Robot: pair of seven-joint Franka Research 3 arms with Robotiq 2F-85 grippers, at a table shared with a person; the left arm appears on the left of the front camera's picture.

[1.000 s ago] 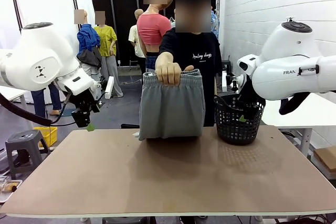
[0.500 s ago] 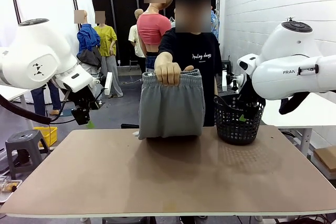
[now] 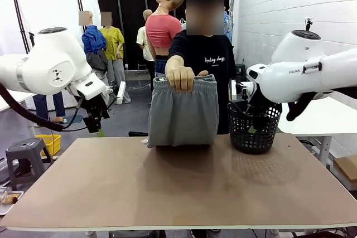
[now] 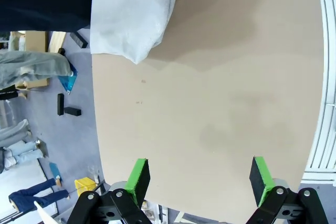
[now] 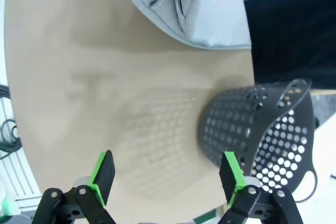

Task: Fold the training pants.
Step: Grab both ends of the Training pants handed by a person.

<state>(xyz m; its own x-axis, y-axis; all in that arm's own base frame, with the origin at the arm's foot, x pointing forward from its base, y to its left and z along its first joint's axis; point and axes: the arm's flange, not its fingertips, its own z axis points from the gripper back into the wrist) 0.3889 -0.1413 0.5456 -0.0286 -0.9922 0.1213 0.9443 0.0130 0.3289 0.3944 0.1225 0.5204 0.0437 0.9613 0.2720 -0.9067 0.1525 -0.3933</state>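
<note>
Front: a raised hand point(image 3: 179, 76) grips the pants point(image 3: 183, 116) by the waistband at 12 o'clock, hem touching the table point(image 3: 178, 193).

Left wrist: left gripper point(image 4: 199, 170) gapes wide above the tabletop, pants at 11.

Right wrist: right gripper point(image 5: 167, 170) wide too, basket point(image 5: 262, 129) at 3, pants at 12.

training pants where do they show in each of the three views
Front view: training pants at centre, hanging from the person's hand, lower end reaching the table at its far side.
Left wrist view: training pants at top left, at the table edge.
Right wrist view: training pants at top centre, above the black basket.
Shared landmark: the brown table.
</note>
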